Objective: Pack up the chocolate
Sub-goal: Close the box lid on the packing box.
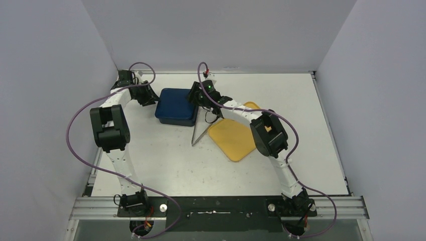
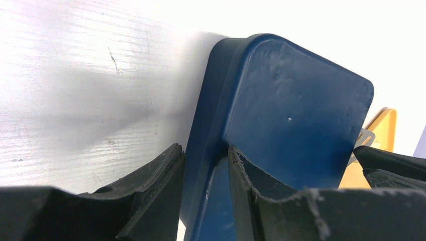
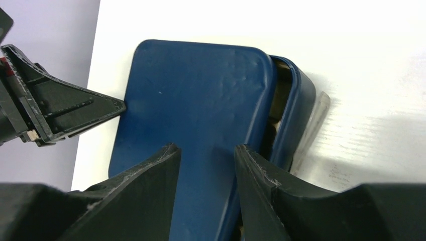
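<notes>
since the blue lid (image 3: 196,95) sits askew on the blue box (image 3: 301,100), the step in hand looks like seating it squarely, and that calls for both ends to go down together. the left gripper (image 2: 203,150) has its fingers narrowed at the lid's rim, one at its edge and the other clear of the box, so the rim is not pinched between them. the right gripper (image 3: 206,148) straddles the opposite end with a moderate gap. the lid's top runs between its fingers, but whether the pads bear on it i cannot tell. just beyond that gripper's right-hand finger the lid fails to cover the box wall, leaving a dark slot.

no chocolate is plainly visible. a brownish sliver shows in that slot, too small to name, so i judge the pieces lie inside the box, beneath the lid.

to do this well, shift the lid towards the slot until its skirt clears the wall all round, hold it level, then press evenly. a tilted push could wedge a corner or skid the box on the table (image 1: 166,160). the tongs (image 1: 201,130) and yellow tray (image 1: 236,143) lie to the right of the right gripper's fingers.
</notes>
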Available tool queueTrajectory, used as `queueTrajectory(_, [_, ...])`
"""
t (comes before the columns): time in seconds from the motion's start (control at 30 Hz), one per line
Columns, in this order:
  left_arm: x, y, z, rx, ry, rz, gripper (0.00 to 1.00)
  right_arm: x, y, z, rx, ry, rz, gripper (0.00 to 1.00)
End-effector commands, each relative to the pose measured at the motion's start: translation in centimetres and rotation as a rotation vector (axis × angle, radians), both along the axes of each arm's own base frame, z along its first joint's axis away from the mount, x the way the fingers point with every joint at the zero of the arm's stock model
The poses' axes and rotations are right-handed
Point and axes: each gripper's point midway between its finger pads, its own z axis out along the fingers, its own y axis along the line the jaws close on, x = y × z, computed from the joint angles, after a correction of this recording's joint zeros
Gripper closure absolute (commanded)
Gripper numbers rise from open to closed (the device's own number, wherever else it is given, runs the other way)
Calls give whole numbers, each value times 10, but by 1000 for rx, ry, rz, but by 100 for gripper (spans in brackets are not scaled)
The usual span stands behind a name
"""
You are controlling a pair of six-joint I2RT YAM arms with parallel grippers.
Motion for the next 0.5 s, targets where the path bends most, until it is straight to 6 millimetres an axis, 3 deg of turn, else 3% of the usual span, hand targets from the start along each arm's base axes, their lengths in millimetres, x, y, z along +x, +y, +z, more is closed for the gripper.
queueTrajectory(0.0, [11, 11, 15, 21, -59, 7, 65, -10, -10, 26, -6, -19, -14, 55])
queueTrajectory(0.2, [13, 11, 20, 17, -73, 7, 65, -10, -11, 33, -1, -28, -12, 55])
queueTrajectory(0.47, [12, 1, 24, -15, -91, -15, 65, -7, 0, 0, -27, 40, 9, 55])
